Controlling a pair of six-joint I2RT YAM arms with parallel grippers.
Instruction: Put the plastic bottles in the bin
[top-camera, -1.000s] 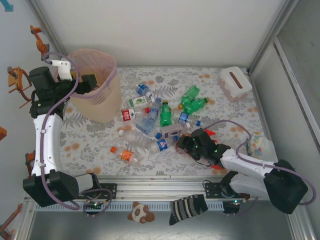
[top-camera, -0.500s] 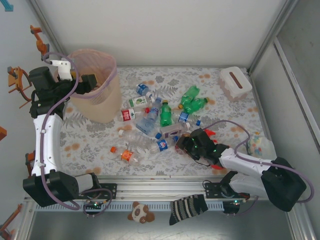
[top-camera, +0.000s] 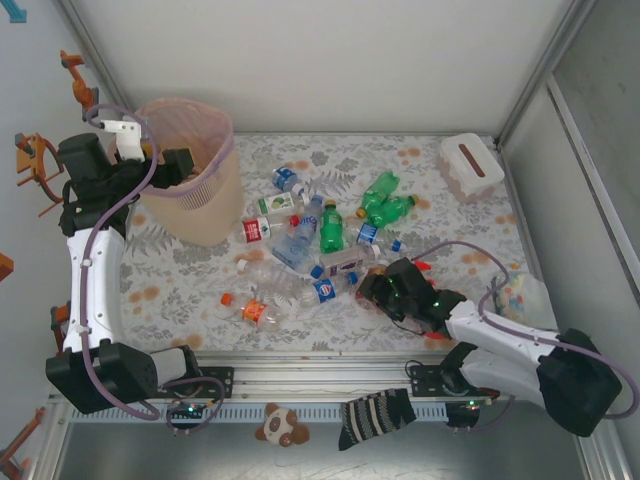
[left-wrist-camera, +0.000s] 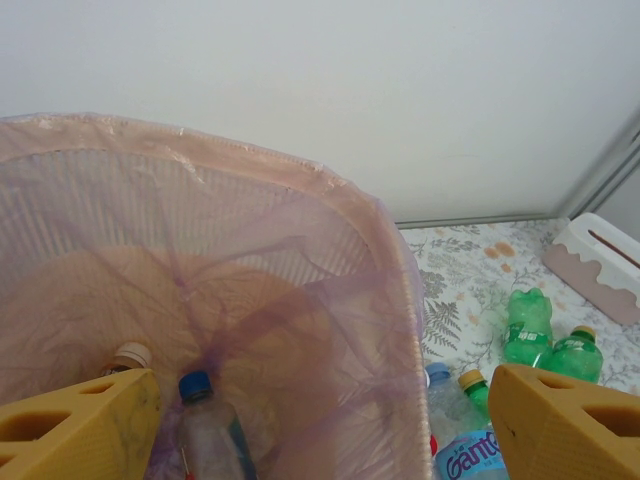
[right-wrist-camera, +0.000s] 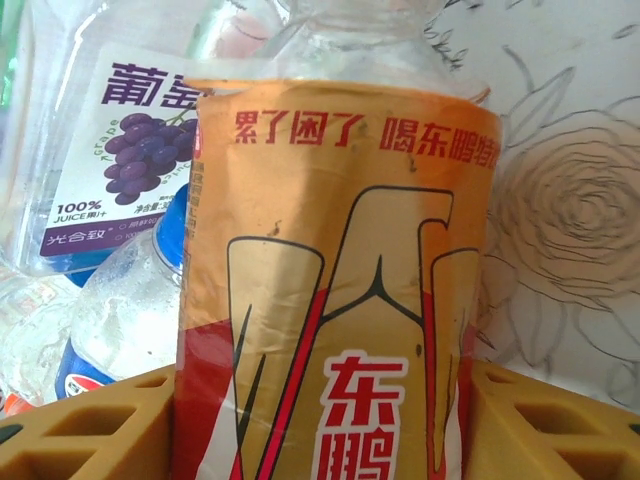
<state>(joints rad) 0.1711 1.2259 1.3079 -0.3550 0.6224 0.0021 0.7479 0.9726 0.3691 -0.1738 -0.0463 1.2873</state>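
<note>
- Floral-patterned table surface (top-camera: 180, 290) — carries all items listed below.
- bin (top-camera: 200, 210): stands upright at the far-left corner of the surface. A blue-capped bottle (left-wrist-camera: 205, 425) lies inside, at the bottom.
- left gripper (left-wrist-camera: 320, 430): above the bin mouth, jaws wide, holding nothing.
- right gripper (right-wrist-camera: 320, 430): near edge, right of centre. The pads (right-wrist-camera: 90, 430) sit against both sides of an orange-labelled bottle (right-wrist-camera: 340, 250).
- plastic bottles (top-camera: 330, 228): loose cluster at surface centre — clear and green.
</note>
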